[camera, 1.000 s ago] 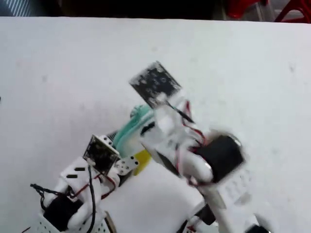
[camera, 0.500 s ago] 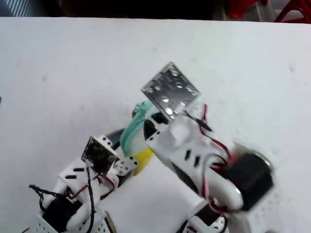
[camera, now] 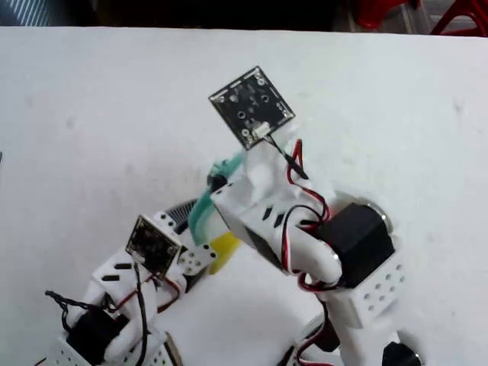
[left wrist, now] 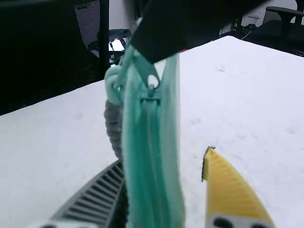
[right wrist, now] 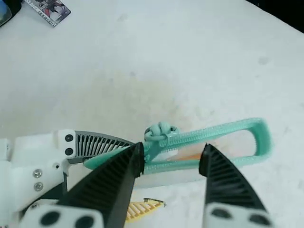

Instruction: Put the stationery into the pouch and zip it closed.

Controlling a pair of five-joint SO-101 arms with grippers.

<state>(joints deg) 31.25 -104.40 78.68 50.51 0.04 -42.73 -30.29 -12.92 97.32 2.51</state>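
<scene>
The teal pouch (camera: 200,213) stands on its edge between the two arms, zipper side up. My left gripper (camera: 204,232) is open around it. In the left wrist view the pouch (left wrist: 152,156) lies against the grey finger (left wrist: 95,204), and a gap of table separates it from the yellow finger (left wrist: 228,190). My right gripper (right wrist: 172,149) is open over the pouch (right wrist: 213,135), with one black fingertip (right wrist: 135,154) touching the zipper slider (right wrist: 154,138). A teal loop (right wrist: 259,137) ends the pouch, and something orange shows inside it.
The white table (camera: 91,114) stretches wide on all sides of the arms. A small printed card (right wrist: 47,10) lies far off near the table edge. Chairs stand beyond the far edge (camera: 457,15).
The right arm's wrist has turned and swung, carrying its camera board farther up the table, with its fingers staying at the pouch's top. The left arm and the pouch have barely moved.
</scene>
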